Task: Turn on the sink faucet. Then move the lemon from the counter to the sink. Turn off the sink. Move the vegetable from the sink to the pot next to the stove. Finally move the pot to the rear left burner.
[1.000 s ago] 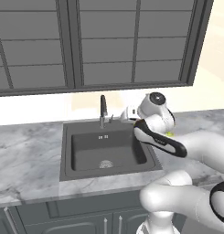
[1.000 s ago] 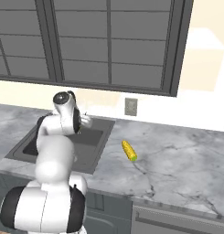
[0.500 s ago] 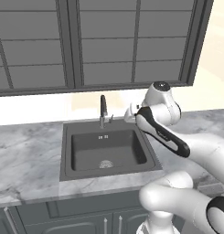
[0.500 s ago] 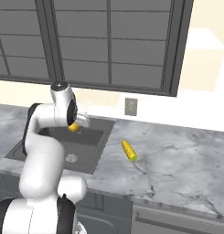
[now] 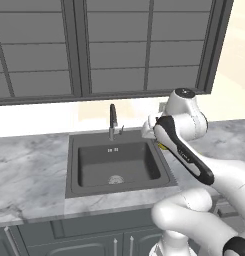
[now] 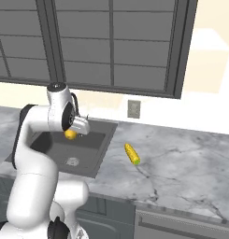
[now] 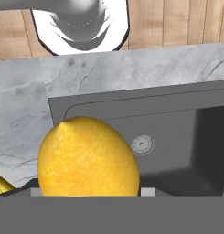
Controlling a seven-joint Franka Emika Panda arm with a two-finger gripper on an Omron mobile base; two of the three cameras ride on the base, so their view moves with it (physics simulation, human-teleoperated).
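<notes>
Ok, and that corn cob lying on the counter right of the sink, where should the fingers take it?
Across its middle, coming straight down from above. The corn cob lies flat on the counter, long and slim, so the grip should probably close across its narrow width, square to its long axis.

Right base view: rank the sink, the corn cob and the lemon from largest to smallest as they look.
1. The sink, by far the largest.
2. The corn cob on the counter.
3. The lemon, partly hidden by the end effector over the basin, so it may only look smaller than the cob.
</notes>
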